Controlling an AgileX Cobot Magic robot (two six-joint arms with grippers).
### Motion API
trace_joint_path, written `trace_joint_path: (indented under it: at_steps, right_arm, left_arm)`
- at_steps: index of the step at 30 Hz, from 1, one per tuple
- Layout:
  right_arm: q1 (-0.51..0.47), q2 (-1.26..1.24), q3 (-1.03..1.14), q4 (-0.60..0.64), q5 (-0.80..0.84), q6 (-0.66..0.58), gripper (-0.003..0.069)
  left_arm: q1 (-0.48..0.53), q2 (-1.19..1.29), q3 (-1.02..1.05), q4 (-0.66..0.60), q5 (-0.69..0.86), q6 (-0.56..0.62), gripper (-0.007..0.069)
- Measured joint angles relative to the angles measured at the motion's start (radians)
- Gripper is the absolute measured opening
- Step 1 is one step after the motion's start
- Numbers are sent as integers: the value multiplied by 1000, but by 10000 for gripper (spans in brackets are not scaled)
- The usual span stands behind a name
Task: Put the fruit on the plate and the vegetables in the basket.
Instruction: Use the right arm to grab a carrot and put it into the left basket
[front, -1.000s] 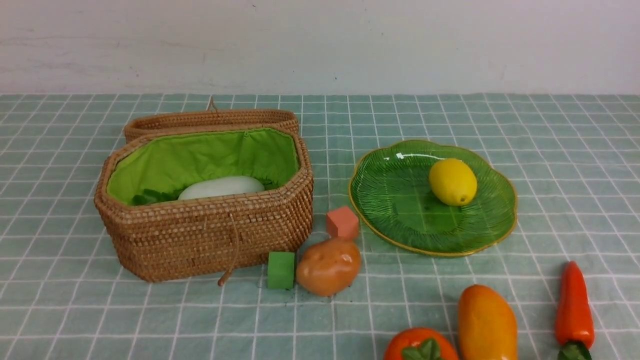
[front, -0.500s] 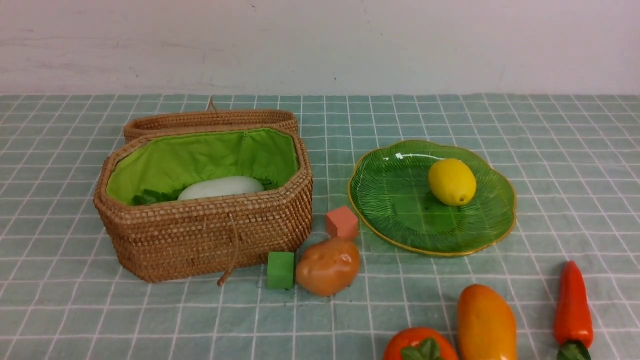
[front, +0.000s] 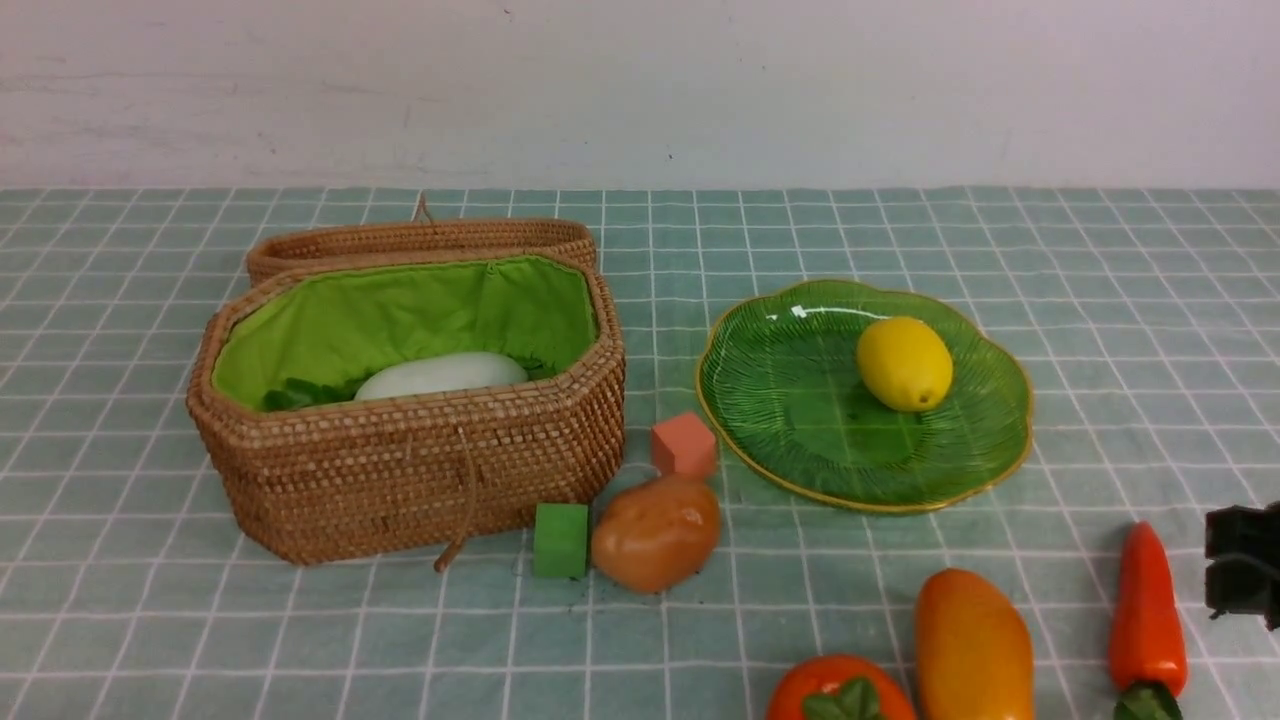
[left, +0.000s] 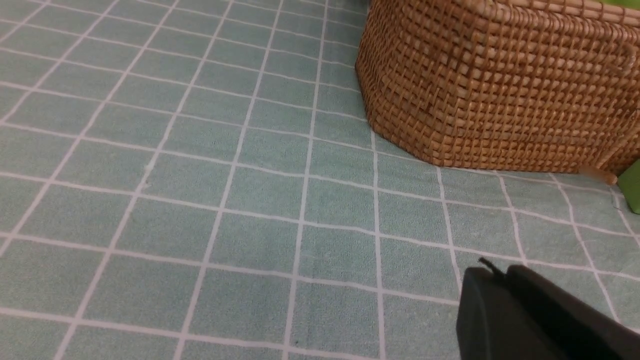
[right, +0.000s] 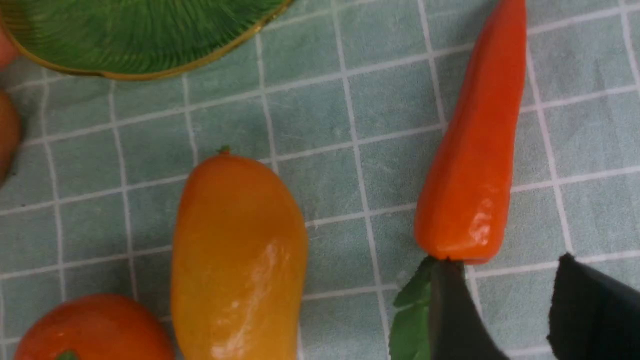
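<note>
You see the brown woven wicker basket (front: 420, 470) holding the white radish (front: 440, 375), and the green glass plate (front: 800, 440) carrying the yellow lemon (front: 903, 363). The slim red-orange carrot (right: 475, 150) lies on the bench. Your right hand (right: 506, 270) is open at its stem end, and your left hand (left: 497, 272) is closed.

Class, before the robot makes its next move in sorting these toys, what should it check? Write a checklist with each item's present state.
1. Right hand open: ok, jaws apart, nothing held.
2. Right hand centred on the carrot: not ok, it sits by the leafy end.
3. Basket open with room beside the radish: ok.
4. Plate has room beside the lemon: ok.
5. Left hand clear of the basket: ok, shut, apart from it.
</note>
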Motion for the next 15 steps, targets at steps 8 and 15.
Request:
trace_joint_path:
  at_steps: [8, 15]
  right_arm:
    - [0, 293, -110, -59, -53, 83, 446]
    - [0, 494, -117, -69, -95, 87, 414]
  left_arm:
    - [0, 0, 0, 0, 0, 0, 37]
    - [0, 0, 0, 1, 0, 0, 45]
